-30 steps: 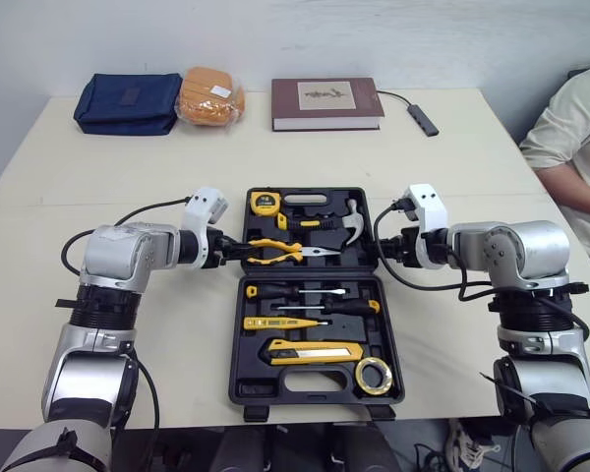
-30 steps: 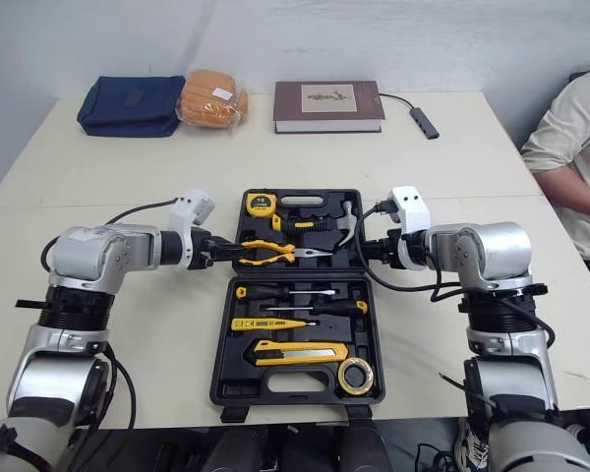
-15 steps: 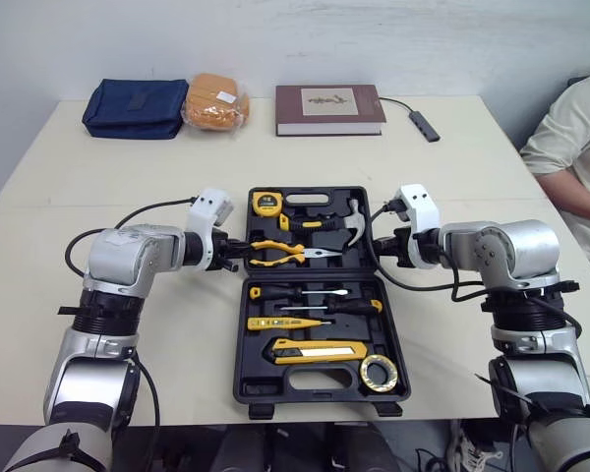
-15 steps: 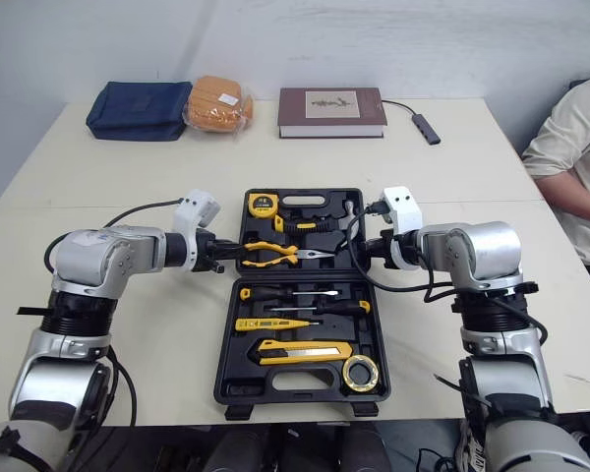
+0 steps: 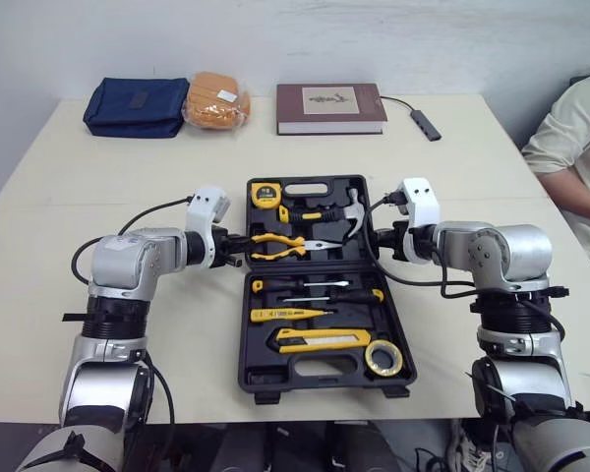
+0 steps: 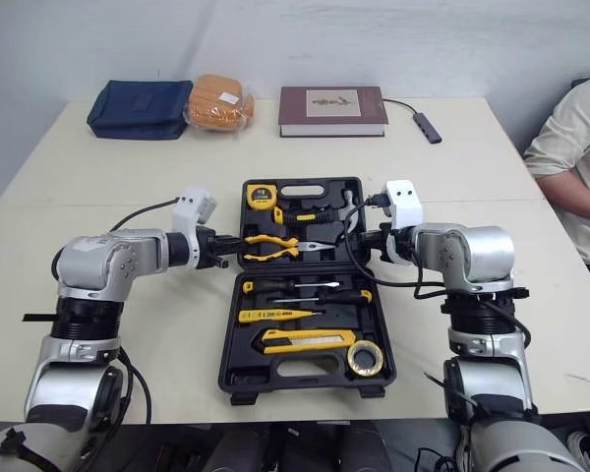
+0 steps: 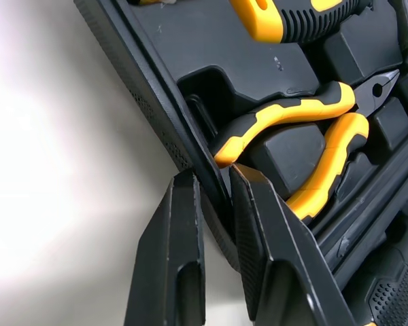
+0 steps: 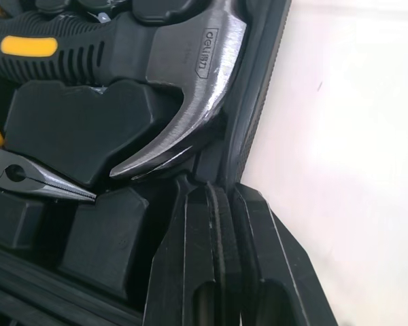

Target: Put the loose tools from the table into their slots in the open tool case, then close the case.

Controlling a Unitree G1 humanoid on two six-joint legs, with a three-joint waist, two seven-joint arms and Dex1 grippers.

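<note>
Case (image 5: 244, 334) lies open on the near middle of the worktop (image 5: 128, 177), lid (image 5: 366, 197) on the far side, base toward me. Pliers (image 5: 280, 244), hammer (image 5: 339, 211) and tape measure (image 5: 265, 193) sit in the lid. Screwdrivers (image 5: 315, 285), knife (image 5: 320, 341) and tape roll (image 5: 383, 361) sit in the base. I judge loading done and the closing step in hand. Left hand (image 5: 237, 250) is at the lid's left edge, right hand (image 5: 379, 245) at its right edge. In the wrist views each hand pinches the lid's side wall, one finger (image 7: 173, 258) outside it and one inside; the right fingers (image 8: 190, 272) do likewise. The left pinch is just beside the pliers' handle ends, the right just beside the hammer's claw. Next move, as I read it: swing both hands up and toward me together along the hinge arc, level, so the lid doesn't twist. The inner fingers must slip out before the halves meet. I can't tell how firmly the lid's tools are clipped, so they may drop as it tips. Then press down and fasten the front latches (image 5: 265, 397).
</note>
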